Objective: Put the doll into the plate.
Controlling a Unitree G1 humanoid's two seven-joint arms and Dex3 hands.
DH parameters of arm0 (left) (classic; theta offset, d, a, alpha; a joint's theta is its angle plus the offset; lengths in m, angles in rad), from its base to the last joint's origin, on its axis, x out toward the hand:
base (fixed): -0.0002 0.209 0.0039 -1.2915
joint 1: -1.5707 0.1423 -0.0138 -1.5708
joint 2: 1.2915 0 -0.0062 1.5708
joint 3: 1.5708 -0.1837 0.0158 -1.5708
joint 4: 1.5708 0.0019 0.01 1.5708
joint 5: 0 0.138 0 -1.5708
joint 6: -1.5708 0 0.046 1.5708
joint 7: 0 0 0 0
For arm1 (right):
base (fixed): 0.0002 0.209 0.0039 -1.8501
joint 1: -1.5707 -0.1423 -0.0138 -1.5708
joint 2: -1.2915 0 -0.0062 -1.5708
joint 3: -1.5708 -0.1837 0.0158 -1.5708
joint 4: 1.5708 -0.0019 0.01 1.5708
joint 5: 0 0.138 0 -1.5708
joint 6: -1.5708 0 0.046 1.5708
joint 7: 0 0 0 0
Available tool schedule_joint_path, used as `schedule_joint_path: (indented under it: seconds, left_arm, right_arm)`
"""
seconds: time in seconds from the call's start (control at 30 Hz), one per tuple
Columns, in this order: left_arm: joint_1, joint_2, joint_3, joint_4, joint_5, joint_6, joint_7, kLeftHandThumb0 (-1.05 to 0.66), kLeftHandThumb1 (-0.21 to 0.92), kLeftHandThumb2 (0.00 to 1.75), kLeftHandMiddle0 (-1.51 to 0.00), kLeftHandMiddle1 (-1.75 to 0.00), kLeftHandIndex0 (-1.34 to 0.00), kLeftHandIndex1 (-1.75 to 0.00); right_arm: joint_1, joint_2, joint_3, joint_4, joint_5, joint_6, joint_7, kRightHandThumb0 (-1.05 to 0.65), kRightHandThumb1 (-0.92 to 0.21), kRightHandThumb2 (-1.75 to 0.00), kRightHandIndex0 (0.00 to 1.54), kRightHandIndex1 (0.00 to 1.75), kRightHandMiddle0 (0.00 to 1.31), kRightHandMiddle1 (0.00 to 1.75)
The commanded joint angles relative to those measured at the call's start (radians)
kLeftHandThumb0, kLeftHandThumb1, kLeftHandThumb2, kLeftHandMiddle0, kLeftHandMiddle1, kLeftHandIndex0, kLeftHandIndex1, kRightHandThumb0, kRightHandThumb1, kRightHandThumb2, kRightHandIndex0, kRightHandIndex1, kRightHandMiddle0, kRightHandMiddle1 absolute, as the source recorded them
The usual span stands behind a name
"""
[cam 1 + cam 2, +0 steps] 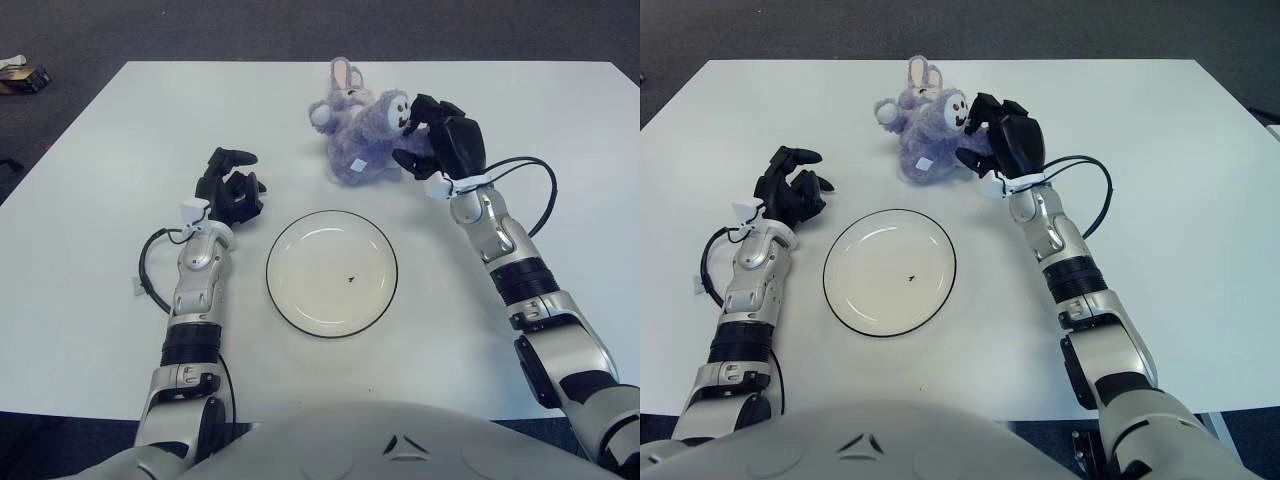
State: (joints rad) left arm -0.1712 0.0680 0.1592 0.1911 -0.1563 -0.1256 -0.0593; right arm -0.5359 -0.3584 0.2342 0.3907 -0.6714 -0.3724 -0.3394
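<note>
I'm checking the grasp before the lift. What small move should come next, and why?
Probably close the right hand firmly on the doll: its fingers touch the doll's right side, which lies on the table beyond the empty plate. The left hand shows left of the plate.

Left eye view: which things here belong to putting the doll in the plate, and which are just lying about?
Part of the job:
- purple plush bunny doll, on the table beyond the plate
- round white plate with dark rim, holding nothing
- right robot hand, fingers around the doll's right side

Just about:
- left robot hand, left of the plate
- small dark box on the floor, far left
- white table
</note>
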Motion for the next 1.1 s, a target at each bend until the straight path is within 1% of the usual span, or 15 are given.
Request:
schedule_joint_path:
  seconds: [0.0,0.07,0.17,0.3,0.37,0.5,0.6,0.63,0.67,0.77,0.83,0.87,0.93,1.0,1.07]
  left_arm:
    - [0.071,-0.027,-0.003,0.031,-0.002,-0.001,0.004,-0.01,0.53,0.99,-0.5,-1.75,-0.42,-1.46]
    - [0.071,-0.027,-0.003,0.03,-0.002,0.0,0.003,-0.01,0.53,0.99,-0.5,-1.75,-0.42,-1.46]
    - [0.072,-0.026,-0.003,0.029,-0.003,0.002,0.001,-0.01,0.53,0.99,-0.5,-1.75,-0.42,-1.46]
    - [0.071,-0.025,-0.004,0.028,-0.005,0.004,-0.002,-0.01,0.53,0.99,-0.5,-1.75,-0.42,-1.46]
    - [0.071,-0.025,-0.004,0.027,-0.005,0.005,-0.002,-0.01,0.53,0.99,-0.5,-1.75,-0.42,-1.46]
    - [0.074,-0.026,-0.006,0.023,-0.006,0.007,-0.004,-0.01,0.53,0.98,-0.5,-1.75,-0.42,-1.46]
    - [0.075,-0.026,-0.007,0.021,-0.007,0.009,-0.005,-0.01,0.53,0.98,-0.5,-1.75,-0.42,-1.46]
    - [0.075,-0.026,-0.007,0.021,-0.007,0.01,-0.005,-0.01,0.53,0.98,-0.5,-1.75,-0.42,-1.45]
    - [0.075,-0.026,-0.008,0.02,-0.008,0.012,-0.007,-0.01,0.53,0.98,-0.5,-1.75,-0.42,-1.45]
    - [0.076,-0.026,-0.009,0.017,-0.011,0.016,-0.011,-0.01,0.53,0.98,-0.5,-1.75,-0.42,-1.45]
    - [0.077,-0.026,-0.009,0.016,-0.011,0.017,-0.012,-0.01,0.53,0.98,-0.5,-1.75,-0.42,-1.45]
    - [0.077,-0.025,-0.009,0.015,-0.012,0.018,-0.013,-0.01,0.53,0.97,-0.5,-1.75,-0.42,-1.45]
    - [0.077,-0.025,-0.01,0.015,-0.013,0.02,-0.015,-0.01,0.53,0.97,-0.5,-1.75,-0.42,-1.45]
    - [0.078,-0.025,-0.01,0.013,-0.014,0.021,-0.016,-0.01,0.54,0.97,-0.5,-1.75,-0.42,-1.45]
    - [0.079,-0.026,-0.011,0.012,-0.014,0.022,-0.016,-0.01,0.54,0.97,-0.5,-1.75,-0.42,-1.45]
  right_arm:
    - [-0.034,-0.047,0.008,0.022,0.005,-0.064,0.019,0.39,-0.53,-1.03,0.44,1.74,0.53,1.75]
    - [-0.041,-0.061,0.012,0.03,-0.004,-0.092,0.017,0.4,-0.54,-1.03,0.44,1.74,0.53,1.75]
    - [-0.065,-0.108,0.032,0.055,-0.045,-0.173,-0.007,0.4,-0.54,-1.02,0.44,1.75,0.53,1.75]
    - [-0.092,-0.159,0.047,0.075,-0.072,-0.267,-0.024,0.4,-0.54,-1.02,0.43,1.75,0.53,1.75]
    - [-0.101,-0.173,0.048,0.081,-0.076,-0.294,-0.024,0.4,-0.54,-1.02,0.43,1.75,0.53,1.75]
    - [-0.121,-0.23,0.051,0.065,-0.073,-0.362,0.033,0.4,-0.55,-1.01,0.43,1.75,0.54,1.75]
    - [-0.128,-0.264,0.055,0.048,-0.084,-0.389,0.065,0.4,-0.56,-1.0,0.42,1.75,0.54,1.75]
    - [-0.129,-0.27,0.055,0.046,-0.086,-0.394,0.071,0.4,-0.56,-0.99,0.42,1.75,0.54,1.75]
    - [-0.132,-0.292,0.053,0.034,-0.087,-0.42,0.083,0.4,-0.57,-0.99,0.42,1.75,0.54,1.75]
    - [-0.138,-0.33,0.049,0.019,-0.087,-0.474,0.097,0.39,-0.58,-0.96,0.41,1.75,0.54,1.75]
    - [-0.142,-0.341,0.046,0.019,-0.088,-0.497,0.099,0.39,-0.59,-0.96,0.4,1.75,0.53,1.75]
    - [-0.154,-0.357,0.048,0.027,-0.098,-0.537,0.087,0.39,-0.59,-0.95,0.4,1.75,0.53,1.75]
    - [-0.169,-0.374,0.05,0.04,-0.113,-0.586,0.072,0.39,-0.6,-0.93,0.4,1.74,0.52,1.75]
    - [-0.191,-0.392,0.052,0.066,-0.144,-0.652,0.037,0.38,-0.61,-0.91,0.4,1.72,0.51,1.75]
    - [-0.206,-0.403,0.051,0.087,-0.174,-0.697,0.007,0.38,-0.62,-0.9,0.41,1.71,0.5,1.75]
